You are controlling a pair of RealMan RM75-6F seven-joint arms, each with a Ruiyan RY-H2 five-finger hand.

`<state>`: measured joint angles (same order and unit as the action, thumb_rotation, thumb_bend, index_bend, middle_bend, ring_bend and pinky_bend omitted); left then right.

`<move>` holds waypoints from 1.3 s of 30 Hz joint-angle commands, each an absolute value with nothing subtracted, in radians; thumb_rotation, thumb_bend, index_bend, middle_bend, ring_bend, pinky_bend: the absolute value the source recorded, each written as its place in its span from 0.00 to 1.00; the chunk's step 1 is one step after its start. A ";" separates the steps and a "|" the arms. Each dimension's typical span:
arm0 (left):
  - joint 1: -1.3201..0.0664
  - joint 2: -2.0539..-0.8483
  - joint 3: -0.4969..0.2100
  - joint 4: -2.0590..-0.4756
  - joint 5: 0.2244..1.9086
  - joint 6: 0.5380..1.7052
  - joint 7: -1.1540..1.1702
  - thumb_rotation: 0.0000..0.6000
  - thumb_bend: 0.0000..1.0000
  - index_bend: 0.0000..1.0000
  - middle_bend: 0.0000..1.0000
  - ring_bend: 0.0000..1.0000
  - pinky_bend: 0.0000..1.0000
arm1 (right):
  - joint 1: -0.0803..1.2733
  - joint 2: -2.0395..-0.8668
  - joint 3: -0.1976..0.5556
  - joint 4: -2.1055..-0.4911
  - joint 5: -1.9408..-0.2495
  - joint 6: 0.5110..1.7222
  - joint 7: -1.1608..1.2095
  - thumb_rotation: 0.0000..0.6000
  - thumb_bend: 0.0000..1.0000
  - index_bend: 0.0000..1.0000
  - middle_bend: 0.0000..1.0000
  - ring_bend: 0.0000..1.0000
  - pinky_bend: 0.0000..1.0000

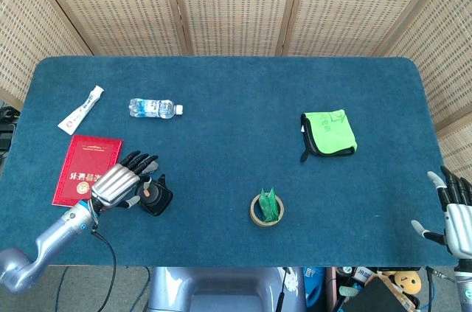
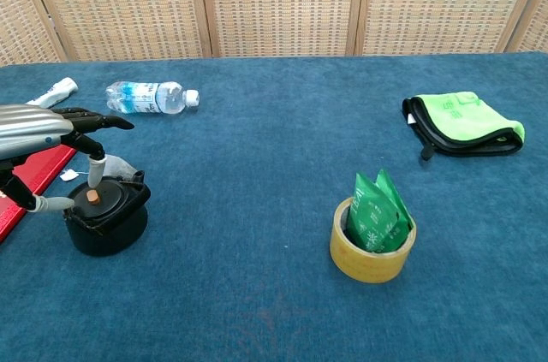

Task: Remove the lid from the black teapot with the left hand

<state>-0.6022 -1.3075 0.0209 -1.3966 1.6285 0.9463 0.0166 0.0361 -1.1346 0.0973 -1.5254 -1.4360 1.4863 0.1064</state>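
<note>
The black teapot stands near the table's front left, its lid on and topped by a small orange knob. My left hand reaches over it from the left with fingers spread. One fingertip hangs just above the knob and the thumb lies beside the lid's left rim. Nothing is held. My right hand hovers at the front right edge of the table, fingers apart and holding nothing; the chest view does not show it.
A red booklet lies left of the teapot, under my left forearm. Behind are a water bottle and a toothpaste tube. A tape roll with a green packet sits front centre, and a green cloth lies to the right.
</note>
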 commanded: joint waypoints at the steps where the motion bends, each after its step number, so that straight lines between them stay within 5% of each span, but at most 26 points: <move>1: -0.608 -1.309 0.022 -1.403 1.620 0.938 0.020 1.00 0.36 0.47 0.00 0.00 0.00 | 0.036 -1.134 0.098 -1.525 -1.435 1.486 0.108 1.00 0.00 0.00 0.00 0.00 0.00; 15: -0.628 -1.313 0.024 -1.435 1.572 0.903 0.077 1.00 0.38 0.48 0.00 0.00 0.00 | 0.036 -1.133 0.098 -1.523 -1.433 1.483 0.114 1.00 0.00 0.00 0.00 0.00 0.00; 24: -0.631 -1.320 0.027 -1.433 1.556 0.904 0.096 1.00 0.41 0.57 0.00 0.00 0.00 | 0.036 -1.134 0.098 -1.522 -1.434 1.483 0.116 1.00 0.00 0.00 0.00 0.00 0.00; 39: -0.614 -1.244 -0.003 -1.491 1.547 0.996 0.010 1.00 0.44 0.58 0.00 0.00 0.00 | 0.036 -1.134 0.096 -1.523 -1.437 1.484 0.114 1.00 0.00 0.00 0.00 0.00 0.00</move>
<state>-0.6197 -1.2593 0.0026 -1.4782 1.5496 0.9847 0.0248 0.0363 -1.1342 0.0961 -1.5232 -1.4370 1.4834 0.1137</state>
